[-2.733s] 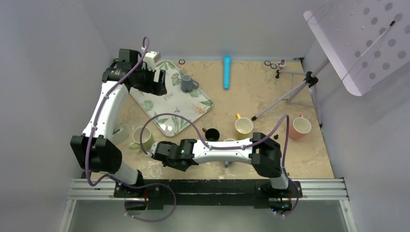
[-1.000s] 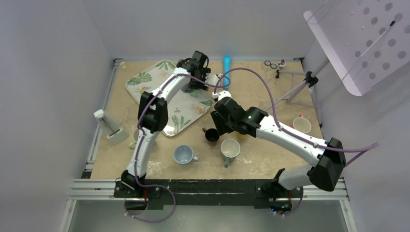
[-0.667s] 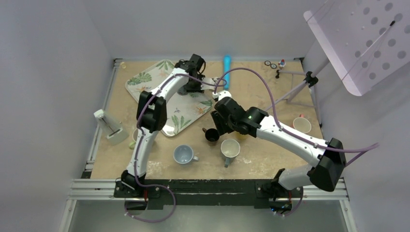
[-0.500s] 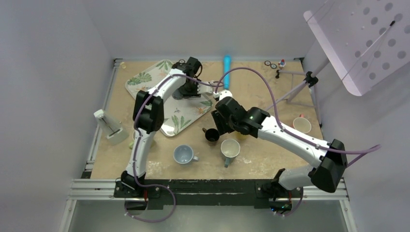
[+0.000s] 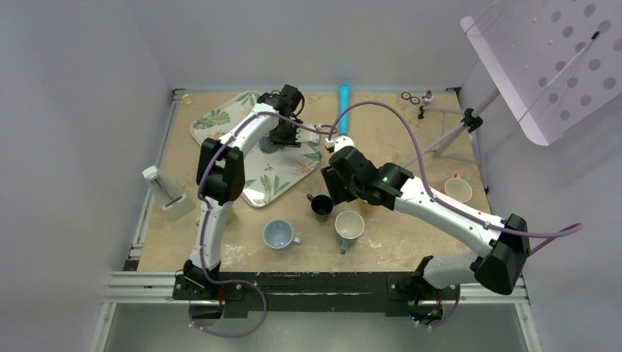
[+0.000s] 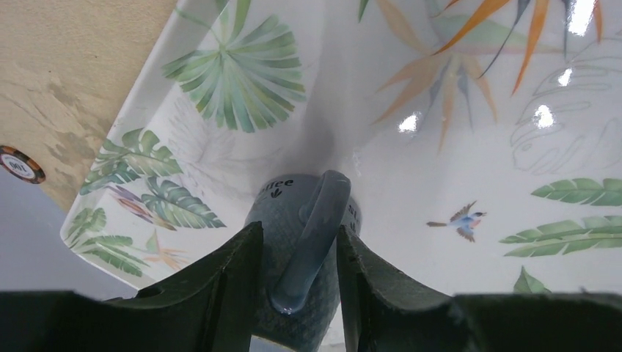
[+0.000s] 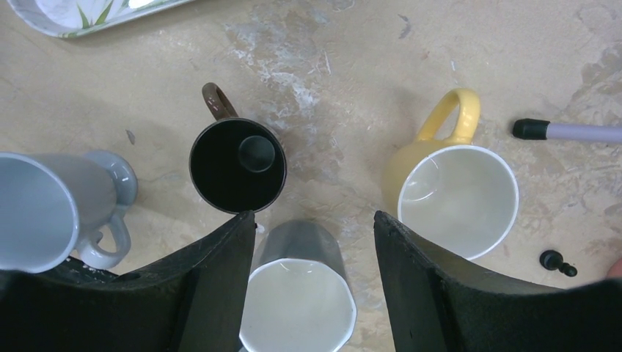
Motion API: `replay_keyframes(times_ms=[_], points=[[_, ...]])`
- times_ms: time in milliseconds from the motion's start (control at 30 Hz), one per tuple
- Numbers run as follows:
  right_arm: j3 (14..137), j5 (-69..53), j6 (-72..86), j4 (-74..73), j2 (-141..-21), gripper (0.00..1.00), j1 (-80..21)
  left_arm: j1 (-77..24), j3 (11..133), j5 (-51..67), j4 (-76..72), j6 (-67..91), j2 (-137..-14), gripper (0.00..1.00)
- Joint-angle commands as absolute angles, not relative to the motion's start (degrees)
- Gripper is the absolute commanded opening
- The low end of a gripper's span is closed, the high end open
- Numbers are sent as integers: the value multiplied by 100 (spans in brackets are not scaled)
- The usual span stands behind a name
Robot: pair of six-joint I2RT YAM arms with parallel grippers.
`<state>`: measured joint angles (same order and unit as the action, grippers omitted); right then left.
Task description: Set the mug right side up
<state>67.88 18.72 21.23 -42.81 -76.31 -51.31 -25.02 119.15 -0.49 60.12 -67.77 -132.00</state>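
Pale walls close in a beige table point(image 5: 411, 147). From its middle, seen from above, a leaf-print tray point(image 5: 220, 117) lies at 10 o'clock. On the tray stands the blue-grey mug point(image 6: 275, 213), near the tray's 1 o'clock edge. The left arm's wrist hides most of it from above, and I cannot tell which end is up.

The left gripper point(image 6: 297, 231) has a finger on each side of the mug's handle, very close. I cannot tell whether they pinch it.

The right gripper point(image 7: 314, 220) hangs spread wide and empty near the table's middle, just off the tray's right edge. Its purple cable point(image 5: 381, 108) arches across toward the left wrist.

Under it are a black mug point(image 7: 236, 165) at 11 o'clock, a yellow mug point(image 7: 455, 198) at 2 o'clock and a grey mug point(image 7: 301, 293) at 6 o'clock. A pale blue mug point(image 5: 279, 234) sits at 8 o'clock.

Further off are a blue tube point(image 5: 344, 99) at 12, a stand point(image 5: 440, 139) at 2 and a pink mug point(image 5: 458, 190) at 3.
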Motion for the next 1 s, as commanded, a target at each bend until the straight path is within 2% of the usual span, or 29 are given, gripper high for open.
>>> replay_keyframes(times_ms=[0, 167, 200, 233, 433, 600, 833, 967], points=[[6882, 1850, 2180, -4192, -7392, 63, -5115, -2447, 11908, -197, 5962, -7081, -13106, 45], [6920, 1810, 2215, -4182, -7369, 63, -5115, -2414, 11884, -341, 5937, -7056, -13235, 24], [6932, 1814, 2215, -4196, -7347, 64, -5111, -2405, 11917, -305, 6011, -7027, -13232, 15], [6946, 1822, 2219, -4200, -7309, 63, -5115, -2381, 11956, -269, 6061, -6948, -13224, 1], [7102, 1823, 2278, -3986, -7030, 64, -5115, -2119, 12427, 451, 5999, -5674, -12821, 0], [7101, 1117, 2341, -3031, -6825, 65, -5083, -1519, 12693, 1958, 6112, -3461, -12138, 0], [7312, 38, 2393, -1390, -7243, 68, -4998, -1084, 11044, 3932, 5368, -1122, -10252, 0], [7528, -344, 2596, -822, -7613, 74, -4909, -1081, 10656, 4722, 5244, -261, -9636, 0]])
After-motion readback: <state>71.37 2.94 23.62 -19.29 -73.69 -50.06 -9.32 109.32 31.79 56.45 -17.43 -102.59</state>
